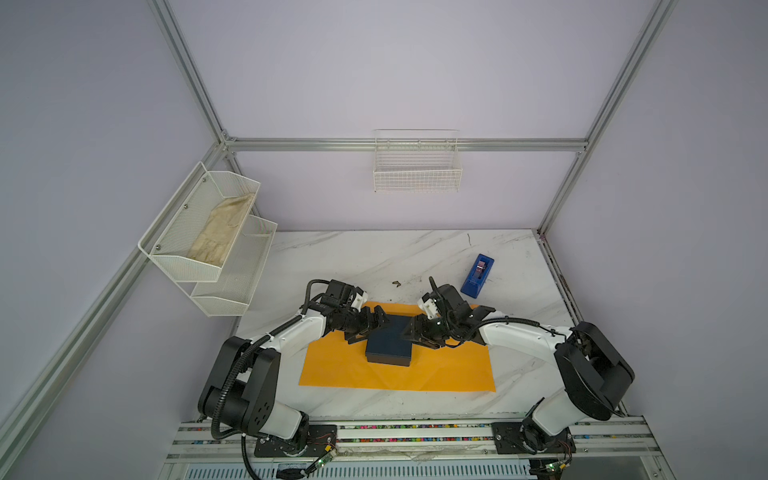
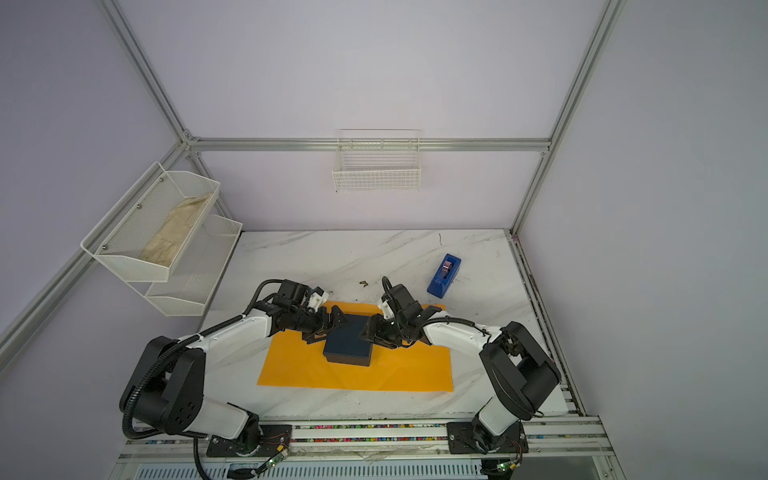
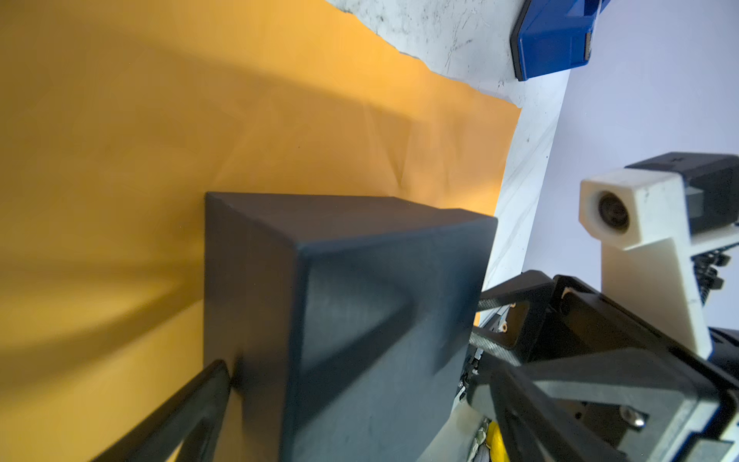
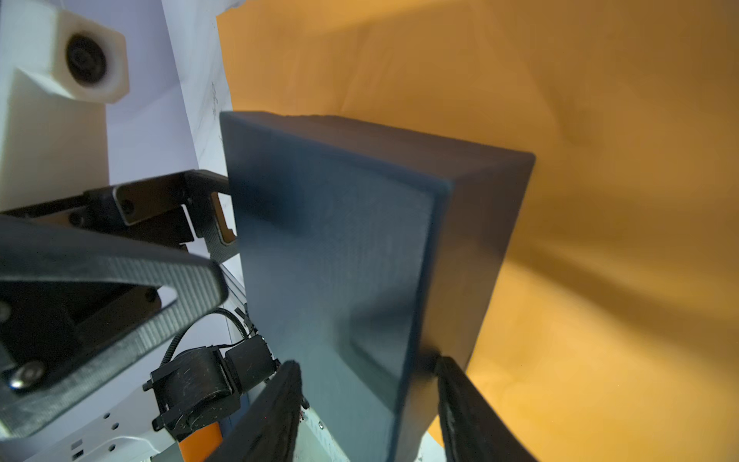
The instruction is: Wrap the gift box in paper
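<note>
In both top views the dark navy gift box rests flat near the middle of the orange paper, which lies spread on the marble table. My left gripper is open at the box's far left corner. In the left wrist view the box sits between its spread fingers. My right gripper is at the far right corner. In the right wrist view its jaws stand apart astride the box's edge, one finger against the side wall.
A blue tape dispenser stands on the table behind the right arm, off the paper. A white wire basket hangs on the back wall. A two-tier mesh shelf holding a cloth is fixed on the left wall.
</note>
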Controlling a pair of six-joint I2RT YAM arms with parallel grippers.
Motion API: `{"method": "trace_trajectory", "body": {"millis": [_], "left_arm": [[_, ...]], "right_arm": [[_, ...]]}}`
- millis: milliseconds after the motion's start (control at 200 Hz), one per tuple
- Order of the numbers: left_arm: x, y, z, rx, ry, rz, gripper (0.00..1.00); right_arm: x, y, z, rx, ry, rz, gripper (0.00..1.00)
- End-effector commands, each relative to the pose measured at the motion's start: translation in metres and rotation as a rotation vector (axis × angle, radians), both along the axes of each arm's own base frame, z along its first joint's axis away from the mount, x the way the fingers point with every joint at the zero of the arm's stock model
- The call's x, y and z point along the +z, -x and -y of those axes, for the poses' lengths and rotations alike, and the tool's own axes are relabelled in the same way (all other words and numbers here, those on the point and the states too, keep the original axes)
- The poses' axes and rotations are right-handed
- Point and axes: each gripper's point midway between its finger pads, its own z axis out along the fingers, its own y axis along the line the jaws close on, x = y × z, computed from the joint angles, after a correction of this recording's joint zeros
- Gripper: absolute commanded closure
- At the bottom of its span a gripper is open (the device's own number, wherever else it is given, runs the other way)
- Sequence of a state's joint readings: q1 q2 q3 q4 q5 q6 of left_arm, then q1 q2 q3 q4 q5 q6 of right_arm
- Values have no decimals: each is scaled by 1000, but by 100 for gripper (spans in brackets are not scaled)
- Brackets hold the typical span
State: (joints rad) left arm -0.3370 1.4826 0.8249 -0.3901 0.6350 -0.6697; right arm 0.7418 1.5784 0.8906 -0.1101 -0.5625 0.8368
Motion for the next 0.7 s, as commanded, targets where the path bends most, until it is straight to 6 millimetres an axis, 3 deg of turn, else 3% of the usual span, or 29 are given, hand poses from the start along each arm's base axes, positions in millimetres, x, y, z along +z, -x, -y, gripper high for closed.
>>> {"method": "trace_trajectory", "body": {"millis": [0,115,305,695], "left_arm": [[46,-23,23,-67,106,119,0],[45,-20,25,-75,122,102,0],[42,-11,32,-89,137,82,0],[33,-8,23,-34,90,71,1]], "right_arm": [[7,2,-4,-15,-7,16,44],[3,-5,8,-38,84,56,44],[3,-12,9,-60,104,79,44],[0,-12,9,-57,118,70,44]]}}
